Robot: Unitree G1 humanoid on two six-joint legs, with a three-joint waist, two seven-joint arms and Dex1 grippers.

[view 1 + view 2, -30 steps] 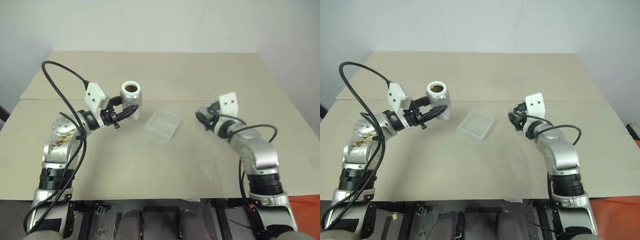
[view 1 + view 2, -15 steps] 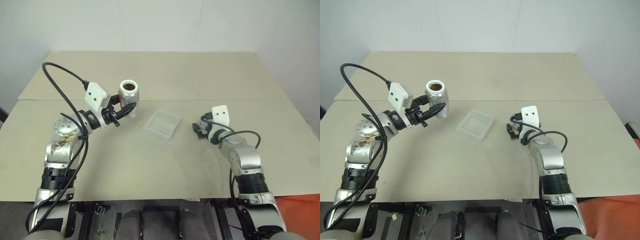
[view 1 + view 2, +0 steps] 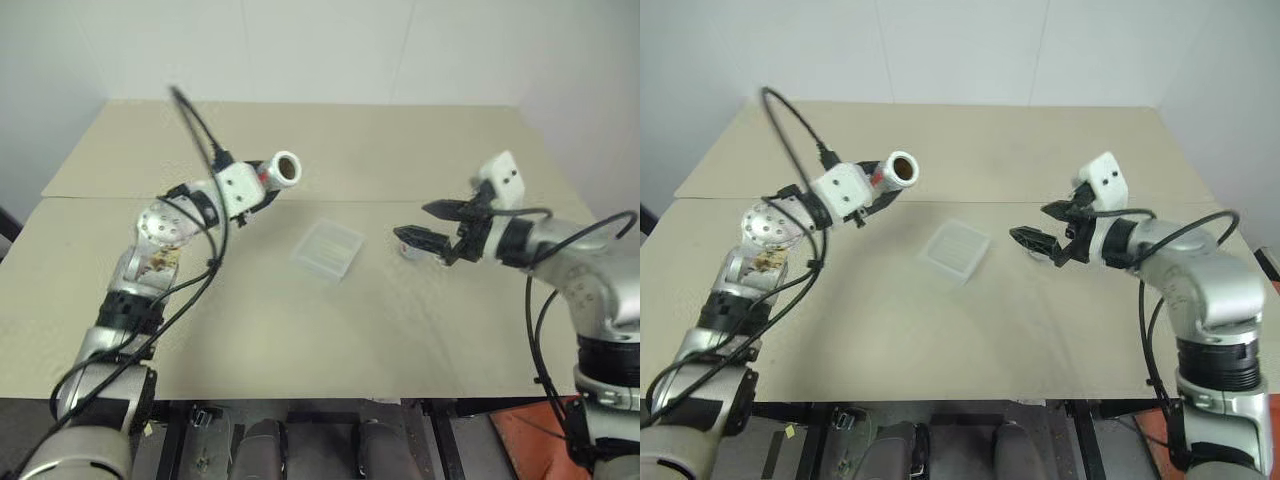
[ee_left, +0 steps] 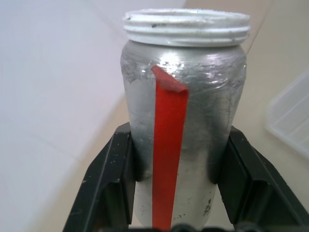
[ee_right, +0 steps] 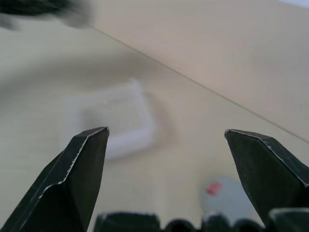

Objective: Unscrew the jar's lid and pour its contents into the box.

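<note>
the lid lies on the worktop under your right gripper, jaws apart. left gripper is clamped on the open jar; next, tip it over the box.

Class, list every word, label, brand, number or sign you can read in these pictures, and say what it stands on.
No readable text anywhere.
jar, held in the left gripper: a plain red stripe, no letters.
lid on the table: a small red mark, too blurred to tell more.
box: clear plastic, no label seen.
</note>
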